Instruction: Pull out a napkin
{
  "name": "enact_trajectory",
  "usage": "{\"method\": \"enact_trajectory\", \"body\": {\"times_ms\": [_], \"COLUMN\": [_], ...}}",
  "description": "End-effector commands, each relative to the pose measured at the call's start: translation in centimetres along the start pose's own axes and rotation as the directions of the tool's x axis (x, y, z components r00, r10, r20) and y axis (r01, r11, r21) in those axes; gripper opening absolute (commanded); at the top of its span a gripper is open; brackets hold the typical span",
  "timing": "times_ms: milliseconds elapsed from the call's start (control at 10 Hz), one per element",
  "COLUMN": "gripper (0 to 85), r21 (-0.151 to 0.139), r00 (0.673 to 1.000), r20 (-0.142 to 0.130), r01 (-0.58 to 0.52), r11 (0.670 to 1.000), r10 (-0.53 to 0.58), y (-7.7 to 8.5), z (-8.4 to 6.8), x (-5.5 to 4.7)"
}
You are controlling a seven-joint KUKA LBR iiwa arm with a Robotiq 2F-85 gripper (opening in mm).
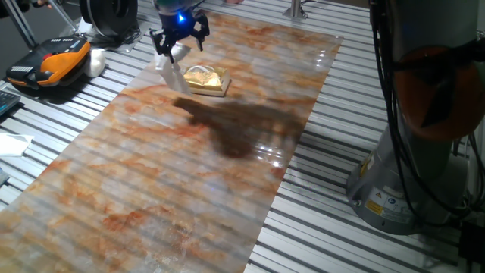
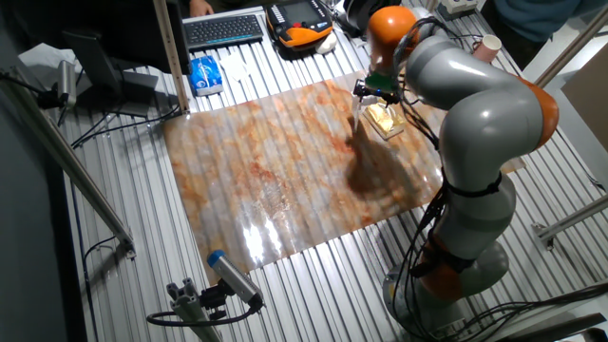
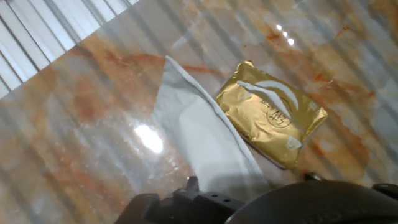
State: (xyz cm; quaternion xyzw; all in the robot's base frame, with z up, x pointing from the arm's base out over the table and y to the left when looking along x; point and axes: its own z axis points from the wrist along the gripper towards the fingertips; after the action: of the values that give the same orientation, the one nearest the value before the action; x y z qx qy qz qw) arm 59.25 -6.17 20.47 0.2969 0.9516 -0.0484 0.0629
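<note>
My gripper [image 1: 179,42] hovers just left of the gold napkin box [image 1: 206,79], which lies flat on the marble-patterned mat. The gripper is open at the white napkin [image 1: 173,73], which hangs down from the fingers beside the box, its lower end near the mat. In the hand view the napkin [image 3: 199,127] stretches from the fingers at the bottom edge toward the upper left, next to the gold box [image 3: 270,112], which shows a white strip in its top opening. The other fixed view shows the gripper [image 2: 375,92] over the box [image 2: 384,118].
The marble mat [image 1: 189,174] covers the slatted metal table. An orange-and-black device [image 1: 49,62] lies at the far left, a white paper piece [image 1: 11,142] near the left edge. A keyboard [image 2: 223,28] and a blue packet [image 2: 202,74] lie beyond the mat. The robot base [image 1: 409,174] stands at the right.
</note>
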Motion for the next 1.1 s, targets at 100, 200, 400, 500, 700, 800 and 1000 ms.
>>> {"method": "enact_trajectory", "body": {"times_ms": [100, 200, 400, 500, 700, 800, 1000], "gripper": [85.0, 85.0, 85.0, 85.0, 85.0, 85.0, 85.0], "r21": [-0.006, -0.014, 0.002, 0.019, -0.022, -0.042, -0.005], "r00": [0.997, 0.992, 0.994, 0.995, 0.993, 0.991, 0.993], "r20": [-0.073, -0.121, -0.110, -0.099, -0.113, -0.125, -0.103], "r01": [-0.010, -0.023, -0.028, -0.019, -0.044, -0.059, -0.064], "r11": [1.000, 1.000, 1.000, 1.000, 0.999, 0.997, 0.998], "r10": [0.010, 0.021, 0.028, 0.021, 0.041, 0.053, 0.063], "y": [0.0, 0.1, 0.3, 0.4, 0.8, 1.0, 1.3], "z": [0.1, 0.1, 0.1, 0.0, -0.3, -0.3, 0.0], "x": [0.0, -0.1, 0.1, 0.2, 0.6, 0.8, 1.2]}}
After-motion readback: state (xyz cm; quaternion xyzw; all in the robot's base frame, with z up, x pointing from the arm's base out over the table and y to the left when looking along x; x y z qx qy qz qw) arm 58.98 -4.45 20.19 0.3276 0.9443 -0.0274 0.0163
